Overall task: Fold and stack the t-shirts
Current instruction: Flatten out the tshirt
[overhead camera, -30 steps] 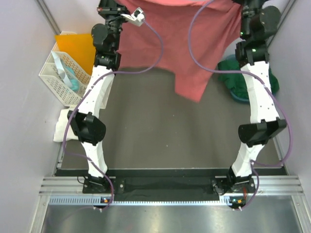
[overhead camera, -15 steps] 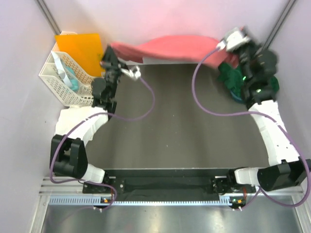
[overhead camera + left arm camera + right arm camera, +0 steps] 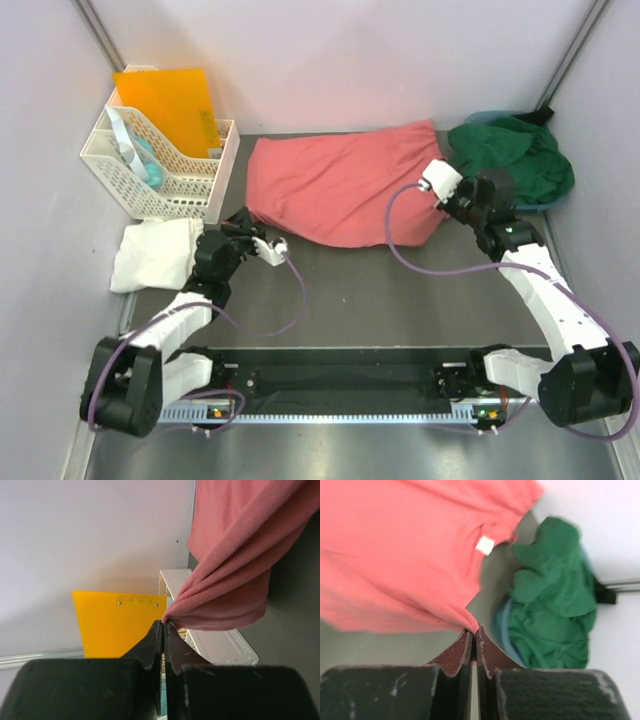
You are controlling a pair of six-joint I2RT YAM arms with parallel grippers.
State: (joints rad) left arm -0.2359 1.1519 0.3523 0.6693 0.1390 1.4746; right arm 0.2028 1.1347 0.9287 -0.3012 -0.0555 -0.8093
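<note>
The salmon-pink t-shirt (image 3: pixel 340 185) lies spread on the dark table, its white neck label (image 3: pixel 484 545) showing in the right wrist view. My left gripper (image 3: pixel 243 222) is shut on the shirt's near left corner (image 3: pixel 172 615). My right gripper (image 3: pixel 447 208) is shut on its near right corner (image 3: pixel 470 626). The dark green t-shirt (image 3: pixel 512 160) lies crumpled at the back right, also in the right wrist view (image 3: pixel 550 605). The white t-shirt (image 3: pixel 155 255) lies folded at the left edge.
A white lattice basket (image 3: pixel 160 170) with an orange folder (image 3: pixel 165 105) behind it stands at the back left; both show in the left wrist view (image 3: pixel 220 647). A blue rim (image 3: pixel 501 625) lies under the green shirt. Grey walls close in on three sides.
Both arms have swung down and toward me, from holding the pink shirt high at the back to laying it flat on the table, still gripping its corners.
</note>
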